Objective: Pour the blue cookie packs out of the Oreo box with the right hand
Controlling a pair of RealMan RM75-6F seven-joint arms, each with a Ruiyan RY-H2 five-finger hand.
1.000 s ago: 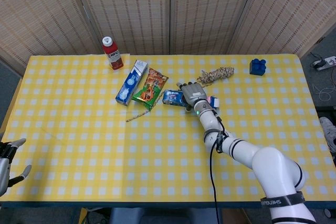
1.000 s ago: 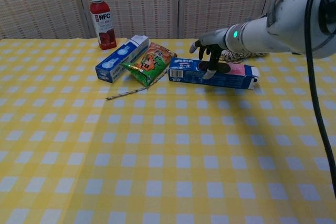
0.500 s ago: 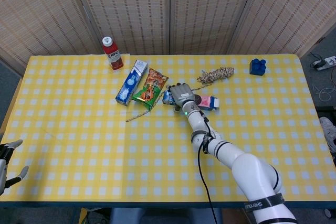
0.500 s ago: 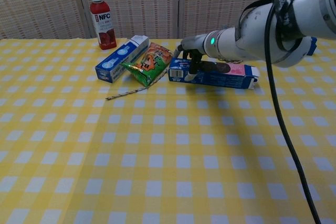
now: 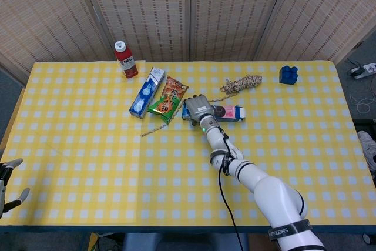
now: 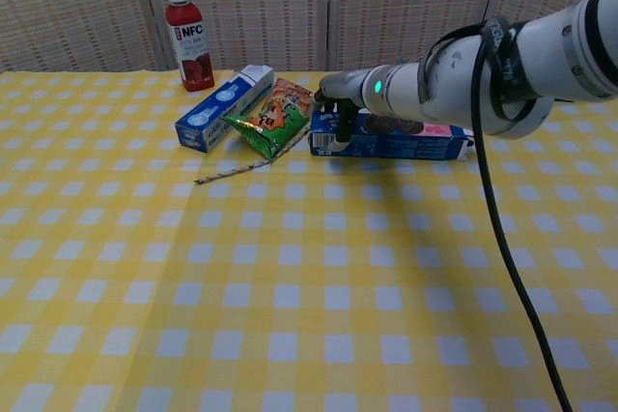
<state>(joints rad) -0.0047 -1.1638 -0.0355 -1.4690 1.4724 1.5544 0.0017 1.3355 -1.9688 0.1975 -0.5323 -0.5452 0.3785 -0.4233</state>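
White glossy right arm with black joint bands, black cable alongside, grey hand (green wrist light), printed cuff lettering

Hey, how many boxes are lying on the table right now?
2. The Oreo box lies centre-right, with the right hand at its left end. A blue and white box lies left of the snack bag. None seems hidden.

A woven folding screen backs the table, covered in yellow-checked cloth, over grey floor.
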